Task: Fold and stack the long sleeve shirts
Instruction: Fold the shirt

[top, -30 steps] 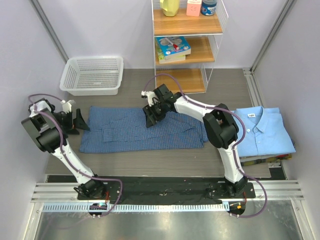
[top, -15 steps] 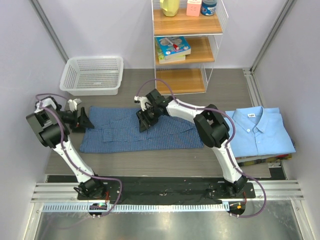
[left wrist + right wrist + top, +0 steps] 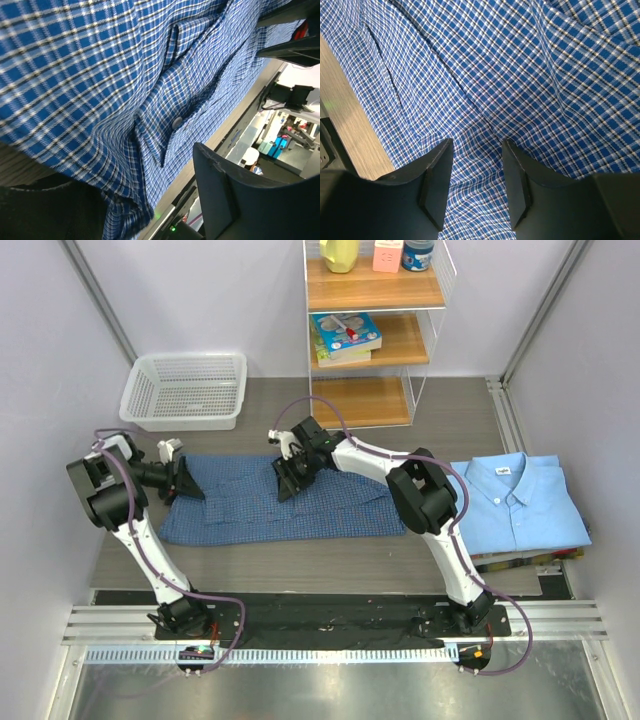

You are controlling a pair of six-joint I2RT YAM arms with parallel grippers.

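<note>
Grey-brown surface (image 3: 330,560) carries the dark blue fine-checked button-up shirt (image 3: 330,510), its long axis stretching rightward from the left end effector (image 3: 185,480), jaws apart about the hem; the right end effector (image 3: 288,480), half-parted, sits over mid-shirt, the plain light blue folded shirt (image 3: 520,505) well beyond it

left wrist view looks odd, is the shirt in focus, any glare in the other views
Left wrist: shirt sharp, bright background soft; right wrist: checks crisp, no glare; top external: even light, soft sheen on the metal strip.
</note>
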